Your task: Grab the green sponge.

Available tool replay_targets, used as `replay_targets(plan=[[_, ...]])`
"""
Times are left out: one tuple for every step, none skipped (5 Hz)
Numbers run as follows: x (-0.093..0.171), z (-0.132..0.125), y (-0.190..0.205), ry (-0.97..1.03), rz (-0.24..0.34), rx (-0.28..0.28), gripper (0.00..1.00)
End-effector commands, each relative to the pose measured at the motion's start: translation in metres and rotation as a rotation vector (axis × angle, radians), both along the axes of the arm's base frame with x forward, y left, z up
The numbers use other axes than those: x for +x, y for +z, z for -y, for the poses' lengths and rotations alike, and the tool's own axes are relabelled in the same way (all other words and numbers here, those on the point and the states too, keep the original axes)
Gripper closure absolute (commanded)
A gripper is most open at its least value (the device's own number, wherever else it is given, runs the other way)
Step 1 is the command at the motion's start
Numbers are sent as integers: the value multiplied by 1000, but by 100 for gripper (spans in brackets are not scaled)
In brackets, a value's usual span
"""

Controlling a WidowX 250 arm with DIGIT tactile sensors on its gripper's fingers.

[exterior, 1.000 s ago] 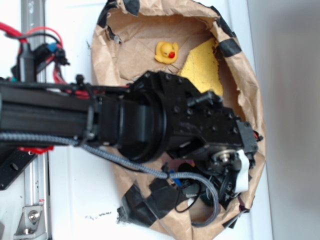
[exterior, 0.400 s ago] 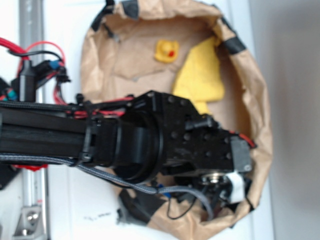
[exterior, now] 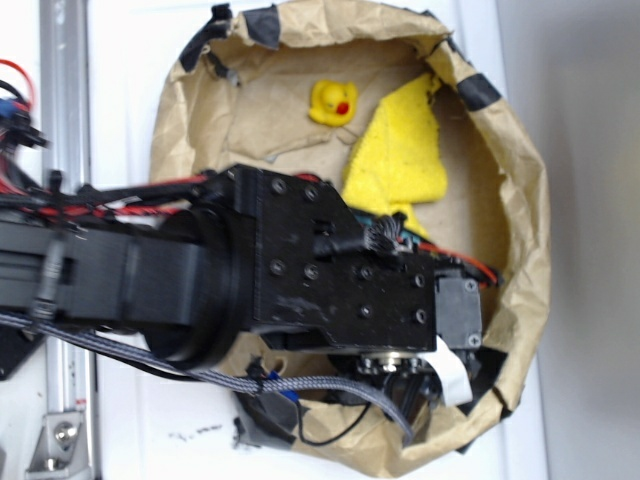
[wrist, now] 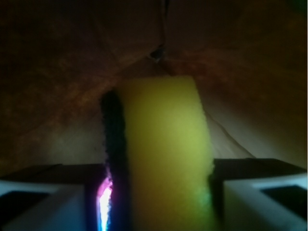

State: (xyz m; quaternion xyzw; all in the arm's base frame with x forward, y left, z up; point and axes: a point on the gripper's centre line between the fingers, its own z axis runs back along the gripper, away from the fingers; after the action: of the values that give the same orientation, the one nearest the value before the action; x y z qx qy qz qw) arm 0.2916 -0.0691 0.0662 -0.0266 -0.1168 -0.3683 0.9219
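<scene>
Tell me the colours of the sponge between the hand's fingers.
The sponge is yellow with a dark layer on its left side; the wrist view shows it best.

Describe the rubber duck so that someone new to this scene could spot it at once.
In the exterior view, find the crumpled brown paper basin that fills the middle of the picture. Near its top edge, above the black arm, sits the rubber duck, just left of the yellow cloth. It is small and rounded with a red beak, while the cloth is flat and larger.

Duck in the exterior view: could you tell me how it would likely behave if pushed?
The duck looks small and toy-like, so it is probably light. Its rounded body may tip or skid rather than slide evenly on the creased paper.
</scene>
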Motion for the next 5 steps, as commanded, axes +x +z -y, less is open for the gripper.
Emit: replay_targets(plan=[[-16,-75,59,518,-134,-15,100],[-27,-77,83,609,-210,-16,100],[-33,-67,101,632,-179,0,100],[-37,-58,115,662,-131,7,100],[-34,-61,111,705,-128,17,100]])
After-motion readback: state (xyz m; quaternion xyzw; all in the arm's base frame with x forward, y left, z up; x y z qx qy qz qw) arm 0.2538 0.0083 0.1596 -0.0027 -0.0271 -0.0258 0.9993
